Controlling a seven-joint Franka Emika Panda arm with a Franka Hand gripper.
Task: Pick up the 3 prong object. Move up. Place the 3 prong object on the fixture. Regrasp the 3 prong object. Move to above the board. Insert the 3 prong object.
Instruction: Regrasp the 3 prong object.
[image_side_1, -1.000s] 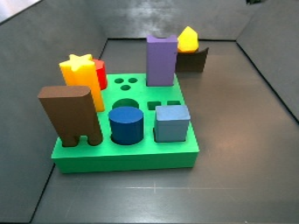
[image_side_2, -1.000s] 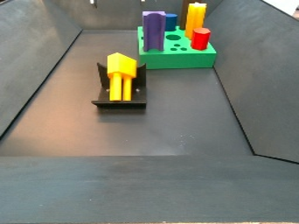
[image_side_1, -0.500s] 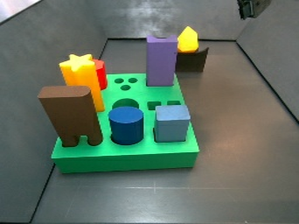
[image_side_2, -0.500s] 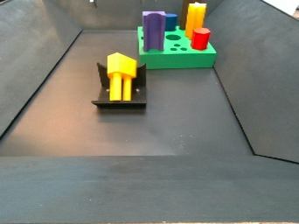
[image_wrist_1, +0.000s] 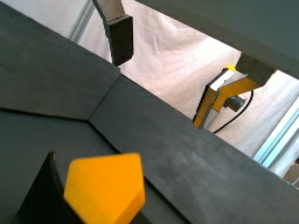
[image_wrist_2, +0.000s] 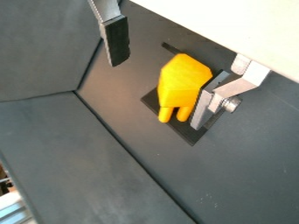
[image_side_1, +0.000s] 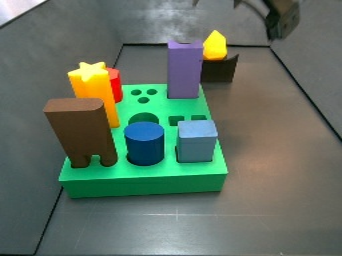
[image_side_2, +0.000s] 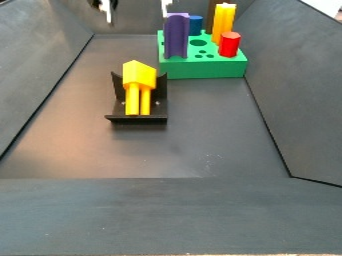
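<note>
In a wrist view, the 3 prong object (image_wrist_1: 105, 187), a yellow-orange block, fills the lower left of the frame, resting on the dark fixture (image_wrist_1: 38, 194). One finger (image_wrist_1: 119, 37) of the pincer (image_wrist_1: 181, 61) shows at the upper centre and the other at the right edge, set wide apart with nothing between them.

In a wrist view, the 3 prong object (image_wrist_2: 181, 87) lies at the centre right on the fixture (image_wrist_2: 176, 121), its short prongs pointing toward the lower part of the frame. The pincer (image_wrist_2: 163, 68) hangs above it, spread wide and empty, one finger (image_wrist_2: 114, 38) at the upper left and the other at the right, near the block.

In a side view, the green board (image_side_1: 143, 178) fills the lower left, carrying a brown arch block (image_side_1: 79, 130), a yellow star block (image_side_1: 92, 88), a purple block (image_side_1: 185, 68) and two blue blocks. The 3 prong object (image_side_1: 214, 43) sits on the fixture (image_side_1: 223, 68) behind the board at the upper centre. A dark blurred shape at the upper right is probably the pincer (image_side_1: 278, 17).

In a side view, the 3 prong object (image_side_2: 136, 85) lies on the fixture (image_side_2: 135, 112) at the centre left of the dark floor, well apart from the board (image_side_2: 203, 65) at the upper centre. The pincer (image_side_2: 104, 8) shows only at the top edge.
</note>
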